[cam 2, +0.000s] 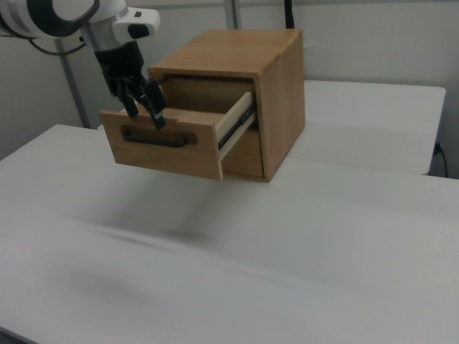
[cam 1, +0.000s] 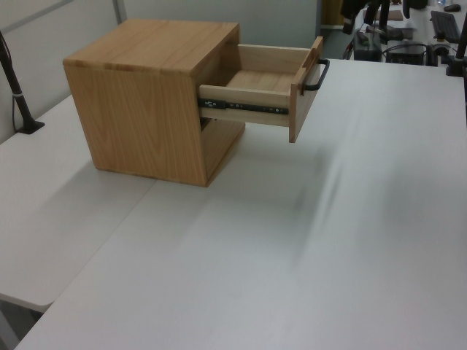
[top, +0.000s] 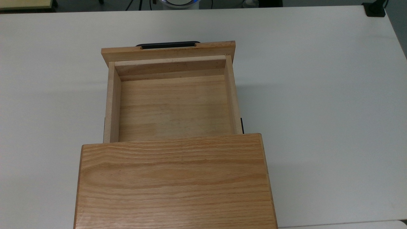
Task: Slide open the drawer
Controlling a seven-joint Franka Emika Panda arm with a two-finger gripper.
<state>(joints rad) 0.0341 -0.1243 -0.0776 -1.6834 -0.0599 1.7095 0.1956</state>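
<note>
From the top view, nearest you is the wide wood-grain cabinet, standing on the white table. Just past its top edge the drawer juts out toward the far side of the table, slid well out so that you look straight down into its bare pale-wood interior. At the drawer's far end sits the flat front panel, and on the outer face of that panel the black bar handle runs crosswise.

In the left view you see the same arrangement from the side: the cabinet to the left view's left, the drawer extended to the left view's right on its dark metal slide rail, the handle projecting from the front.

In the right view the drawer faces you, hanging out of the cabinet above the table. The end effector hangs well above the drawer and out in front of the front panel, seen over the right view's left half of the handle. Its dark fingers point down, spread wide apart with nothing between them, clear of the bar. The white arm rises behind it toward the right view's upper left.
</note>
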